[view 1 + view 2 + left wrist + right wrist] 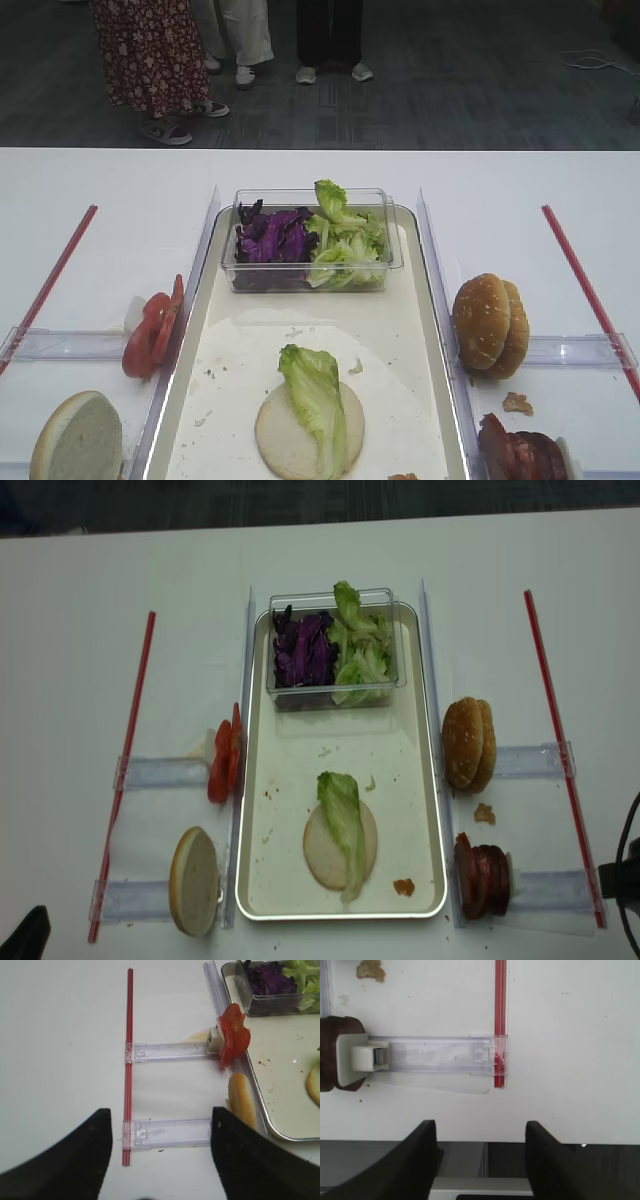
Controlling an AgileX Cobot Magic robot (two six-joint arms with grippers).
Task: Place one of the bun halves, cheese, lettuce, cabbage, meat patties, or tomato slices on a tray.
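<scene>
Down the middle of the white table runs the long silver-rimmed tray with its white paper liner (257, 780), and on it lies a pale cut bun half (340, 845) with a light-green ruffled lettuce leaf (345, 820) draped across it. At the tray's far end sits a clear plastic tub (333, 648) with deep-purple cabbage pieces (305, 655) on its left side and more green leaves on its right. Only the overhead views give that whole picture. They also show red tomato slices (224, 761) stacked on edge left of the tray, a second bun half (194, 880) standing cut face out nearer the front, golden-brown bun crusts (469, 743) on the right, and dark reddish-brown meat patties (481, 877) below them. The left wrist view looks past the left gripper (162, 1155), its dark fingers spread apart with nothing between them, hovering over a clear plastic holder (167, 1133) clipped to a red strip (129, 1060). The right wrist view shows the right gripper (481, 1155), likewise parted and empty, above the table edge, with one patty's rim at far left.
</scene>
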